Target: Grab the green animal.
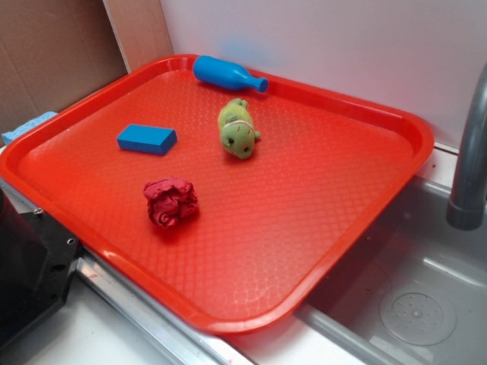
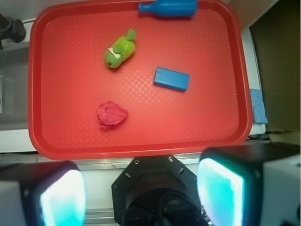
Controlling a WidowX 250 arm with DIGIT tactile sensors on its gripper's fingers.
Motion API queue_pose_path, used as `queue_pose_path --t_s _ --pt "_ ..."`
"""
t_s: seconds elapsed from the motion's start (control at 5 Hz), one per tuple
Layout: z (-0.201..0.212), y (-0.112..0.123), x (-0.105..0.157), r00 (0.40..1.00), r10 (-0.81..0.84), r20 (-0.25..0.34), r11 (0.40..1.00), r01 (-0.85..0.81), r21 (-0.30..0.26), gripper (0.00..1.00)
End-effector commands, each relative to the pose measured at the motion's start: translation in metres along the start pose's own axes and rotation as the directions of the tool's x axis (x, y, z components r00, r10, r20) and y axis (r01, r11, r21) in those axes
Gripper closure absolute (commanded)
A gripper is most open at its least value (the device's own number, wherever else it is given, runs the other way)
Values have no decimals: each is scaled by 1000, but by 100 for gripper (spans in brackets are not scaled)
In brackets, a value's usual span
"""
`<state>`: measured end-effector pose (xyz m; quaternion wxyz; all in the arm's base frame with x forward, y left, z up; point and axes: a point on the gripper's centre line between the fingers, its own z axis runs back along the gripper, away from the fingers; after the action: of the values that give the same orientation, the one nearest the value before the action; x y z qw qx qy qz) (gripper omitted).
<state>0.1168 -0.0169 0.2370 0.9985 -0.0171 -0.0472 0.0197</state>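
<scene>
Thing: green animal (image 1: 237, 129), a small yellow-green plush toy
Look: oblong soft body, rounded head, tiny dark face marks
Pose: lying on its side, untouched
Place: on the red tray (image 1: 319, 228), in its far half, near the middle

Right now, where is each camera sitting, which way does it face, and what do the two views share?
Exterior: off the arm, beside the sink, looking down at an angle across the red tray; a black part at lower left may be the robot.
Wrist: high on the arm, looking straight down; the open pincer fills the bottom, short of the tray.
Both show the green animal, blue bottle, blue block and red cloth ball.
</scene>
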Motion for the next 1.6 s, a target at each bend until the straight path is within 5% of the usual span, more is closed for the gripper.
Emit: queue_pose_path --t_s 0.0,0.4,0.8,1.2,1.4 --pt "0 0 0 1000 0 0 1000 0 0 0" --pt "-27 3 33 942 310 127 949 -314 11 0" --pt "-66 11 73 797 554 240 818 -575 22 0" --pt "-104 11 112 695 634 338 742 -670 -14 0" --pt "-131 8 127 701 638 318 745 -666 -27 0"
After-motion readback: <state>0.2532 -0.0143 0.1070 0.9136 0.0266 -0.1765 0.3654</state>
